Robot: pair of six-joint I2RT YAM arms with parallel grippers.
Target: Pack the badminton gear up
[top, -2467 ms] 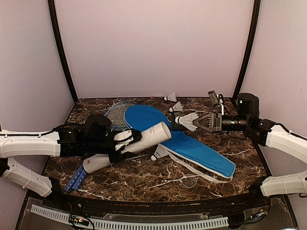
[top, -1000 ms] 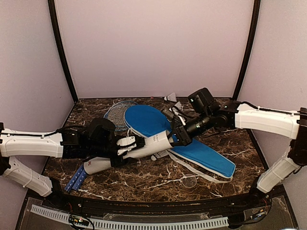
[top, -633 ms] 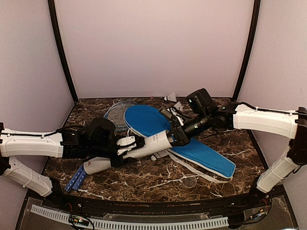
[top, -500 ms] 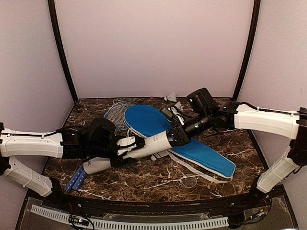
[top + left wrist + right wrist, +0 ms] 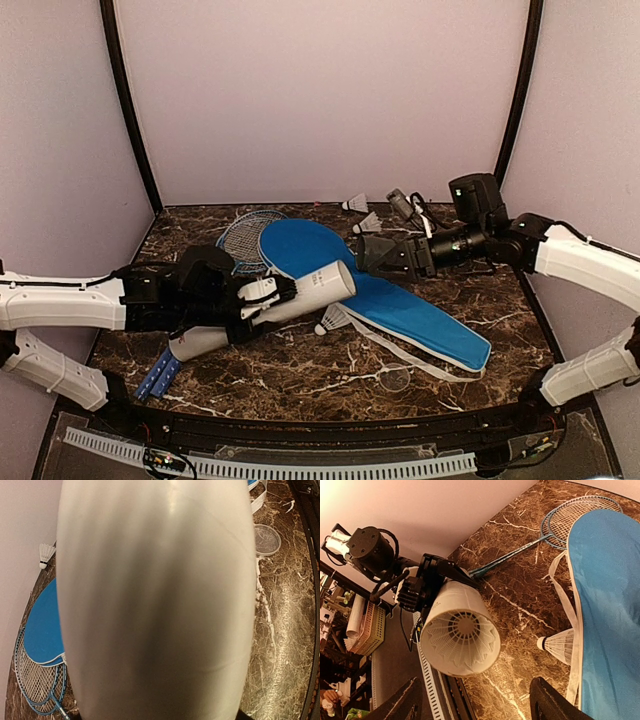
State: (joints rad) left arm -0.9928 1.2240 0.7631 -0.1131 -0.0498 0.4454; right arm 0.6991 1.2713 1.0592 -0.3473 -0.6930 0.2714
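My left hand [image 5: 258, 298] pinches the white tube [image 5: 310, 285] round its middle, tilted with its open mouth toward 2 o'clock and a shuttlecock [image 5: 457, 630] sitting inside. My right hand [image 5: 372, 256] hangs spread and empty at 2 o'clock of that mouth, above the blue bag [image 5: 420, 315]; a loose shuttlecock [image 5: 333, 319] lies at its 6 o'clock

Surface finishes: the bench [image 5: 300, 375] is glossy, polished, stone-look, dark brown with white veining. The tube [image 5: 312, 288] has a smooth white wall with a faint satin sheen, either plastic or coated card. The bag [image 5: 400, 305] is matt blue cloth with white woven trim. The shuttlecock [image 5: 560, 645] has a matt white ribbed skirt. The rackets [image 5: 248, 238] have thin blue frames with fine string mesh. The round disc [image 5: 267, 539] is clear glossy plastic.
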